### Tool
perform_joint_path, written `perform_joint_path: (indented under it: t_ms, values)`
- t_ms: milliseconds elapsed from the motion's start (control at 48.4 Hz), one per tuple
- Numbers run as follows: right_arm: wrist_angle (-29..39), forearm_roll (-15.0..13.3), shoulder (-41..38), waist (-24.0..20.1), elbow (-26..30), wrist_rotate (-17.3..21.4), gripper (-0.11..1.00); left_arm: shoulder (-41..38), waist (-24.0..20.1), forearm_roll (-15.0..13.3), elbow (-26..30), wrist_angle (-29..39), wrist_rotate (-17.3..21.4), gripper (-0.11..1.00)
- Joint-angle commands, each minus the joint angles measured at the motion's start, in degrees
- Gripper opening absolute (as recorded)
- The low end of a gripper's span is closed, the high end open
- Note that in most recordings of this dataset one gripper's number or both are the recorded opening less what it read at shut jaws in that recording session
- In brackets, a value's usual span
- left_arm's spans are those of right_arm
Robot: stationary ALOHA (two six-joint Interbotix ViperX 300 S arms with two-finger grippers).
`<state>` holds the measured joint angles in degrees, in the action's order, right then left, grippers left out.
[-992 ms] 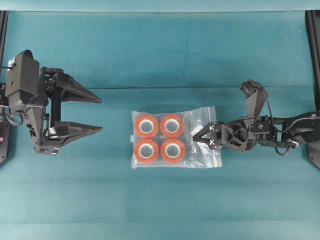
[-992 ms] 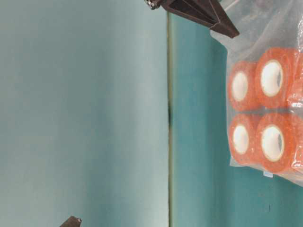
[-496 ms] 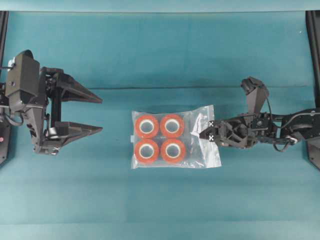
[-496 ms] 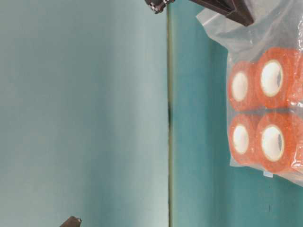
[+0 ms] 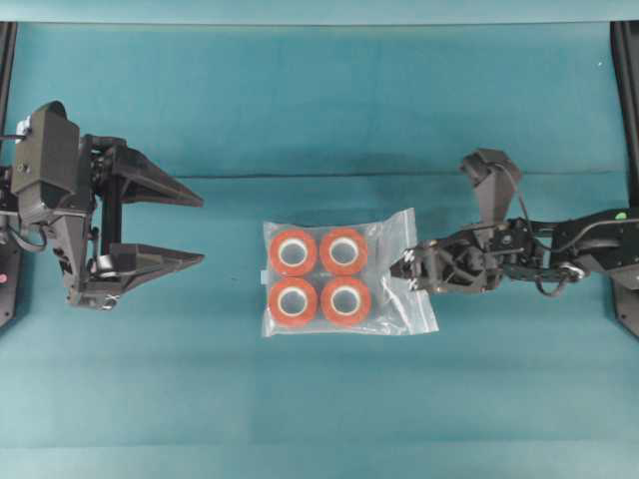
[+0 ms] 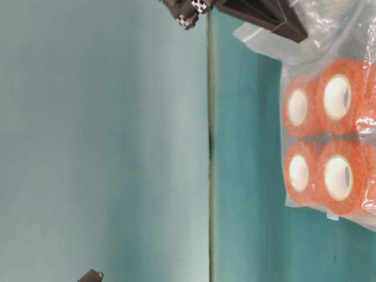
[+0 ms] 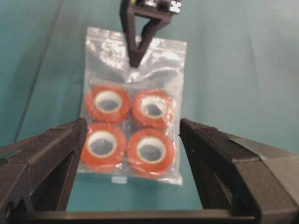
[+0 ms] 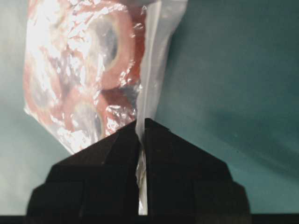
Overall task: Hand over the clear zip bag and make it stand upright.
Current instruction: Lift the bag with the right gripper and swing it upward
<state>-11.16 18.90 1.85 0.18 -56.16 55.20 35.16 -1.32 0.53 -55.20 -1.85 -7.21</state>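
Lay mid-table on teal cloth [image 5: 329,399]: clear square plastic zip bag [image 5: 399,299] of four orange rolls. Right gripper [image 5: 411,271] clamped on its right edge, not yet lifting it; left gripper [image 5: 195,228] well apart, jaws wide.

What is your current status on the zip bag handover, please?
Right tool shut on the clear zip bag, pinching its empty end. Left tool open, waiting apart. Bag mostly flat on table; path between clear.
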Motion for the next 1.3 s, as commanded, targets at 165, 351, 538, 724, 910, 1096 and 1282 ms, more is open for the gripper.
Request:
perform_joint_path:
  t_ms: [165,351,538,724,910,1096,1282]
  values:
    - [16.7,-0.2,5.3,3.1,6.2,-11.8,0.01,0.4,-0.1,0.0,0.4,-0.4,0.1,0.87]
    - [22.2,-0.4,7.6,5.4,10.4,-16.4,0.01,0.4,-0.1,0.0,0.5,-0.4,0.1,0.87]
    - [27.9,-2.5,8.8,7.3,15.6,-19.6,0.01,0.4,-0.1,0.1,0.4,-0.4,0.1,0.87]
    - [35.7,-5.7,8.3,8.5,22.7,-21.8,0.01,0.6,0.0,0.1,0.3,-0.4,-0.4,0.87]
    - [43.5,-8.4,6.9,8.8,29.1,-24.6,0.01,1.0,-0.1,0.0,0.1,-0.3,-0.4,0.87]
    - [51.9,-9.1,4.3,8.8,35.7,-29.8,0.01,1.6,-0.1,0.1,-0.1,-0.2,-0.3,0.87]
    - [58.6,-9.1,0.9,8.8,42.2,-35.4,0.01,1.9,-0.4,0.1,-0.2,-0.1,-0.3,0.87]
